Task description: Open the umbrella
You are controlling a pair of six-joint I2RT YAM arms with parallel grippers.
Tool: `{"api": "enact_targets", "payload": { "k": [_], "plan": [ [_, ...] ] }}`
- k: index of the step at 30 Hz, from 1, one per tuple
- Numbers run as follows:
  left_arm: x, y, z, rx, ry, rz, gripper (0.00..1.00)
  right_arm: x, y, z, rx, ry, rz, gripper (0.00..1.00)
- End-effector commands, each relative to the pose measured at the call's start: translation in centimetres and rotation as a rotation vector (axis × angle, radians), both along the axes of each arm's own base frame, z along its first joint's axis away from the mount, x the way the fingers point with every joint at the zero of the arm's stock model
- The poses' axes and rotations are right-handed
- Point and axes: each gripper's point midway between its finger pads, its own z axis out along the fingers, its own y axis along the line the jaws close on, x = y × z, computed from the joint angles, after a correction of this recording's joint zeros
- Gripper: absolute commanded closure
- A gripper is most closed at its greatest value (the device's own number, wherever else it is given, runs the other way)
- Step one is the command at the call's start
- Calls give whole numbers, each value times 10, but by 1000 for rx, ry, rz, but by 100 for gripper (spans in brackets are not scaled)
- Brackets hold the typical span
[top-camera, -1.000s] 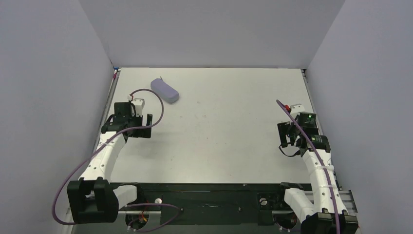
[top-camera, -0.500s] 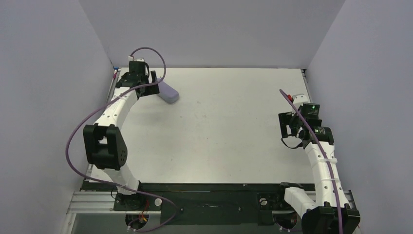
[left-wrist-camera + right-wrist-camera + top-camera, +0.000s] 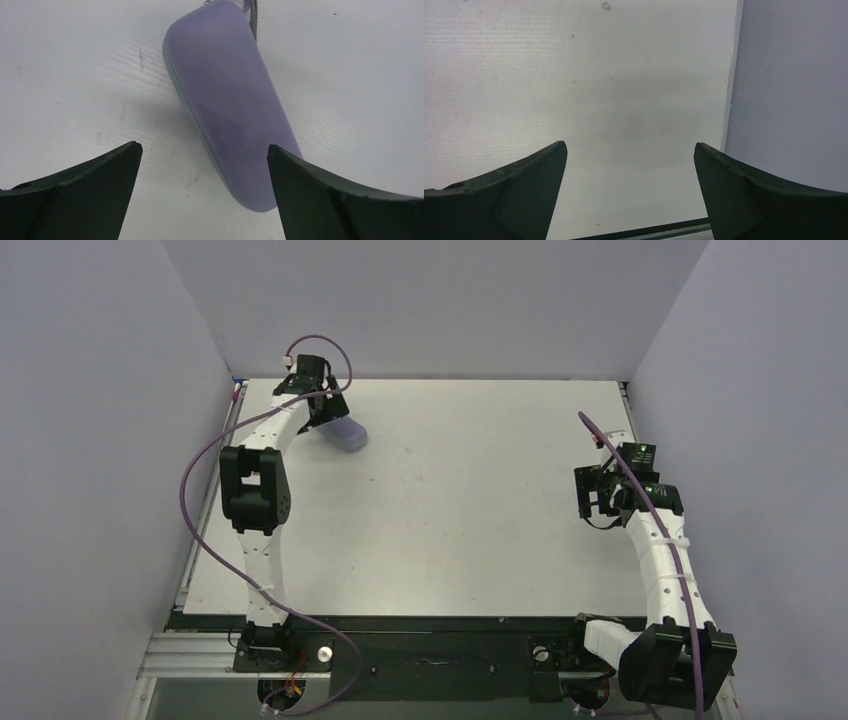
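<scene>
near right: right gripper (image 3: 629, 145) poised above the bare table (image 3: 450, 500), close to the right-hand wall (image 3: 794, 75), fingers spread wide, nothing between them.

farther, far left: left gripper (image 3: 201, 146) hovering low over one rounded end of a lavender oval case (image 3: 230, 110), fingers spread wide, one to each side of that end, both apart from the shell. no contact visible in the wrist view. from above, left arm stretched nearly to the back of the table, gripper head hiding the farther part of the case.

case: closed, lying flat on the table, pale seam along its edge, thin grey cord (image 3: 253, 20) at the end away from the fingers.

umbrella: not in view. no canopy, shaft or handle anywhere on the table. judged to be shut inside the case, though unconfirmed.

step in hand, as judged: approach to the case, ahead of any grasp. task barely begun.

next move, as judged: lower until the fingers straddle the shell across its narrow width. close squarely, since a smooth rounded shell is likely to slip out of a skewed pinch. then bring over the right gripper, well apart at present, to part the two halves and reach what lies within.
</scene>
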Motion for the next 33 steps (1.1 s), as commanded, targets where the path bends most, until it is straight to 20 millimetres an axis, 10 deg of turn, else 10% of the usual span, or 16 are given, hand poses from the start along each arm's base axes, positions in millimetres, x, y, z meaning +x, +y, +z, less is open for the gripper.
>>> {"api": "enact_targets", "payload": {
  "k": [1,12,18,23,33],
  "plan": [
    [28,-24,3,-65,-52,4,3,17,-5,14,39,-57,-33,6],
    [35,-32,-51,-89,68,8,1,23,-8,17,68,-54,-40,6],
    [3,-69,-54,-99,86,-195,46,27,8,19,140,-54,16,6],
    [-55,-118,-67,-10,186,-473,63,19,16,18,159,-50,43,7],
    [-242,-234,-129,148,460,-1294,46,-1,28,16,190,-52,86,7]
  ]
}}
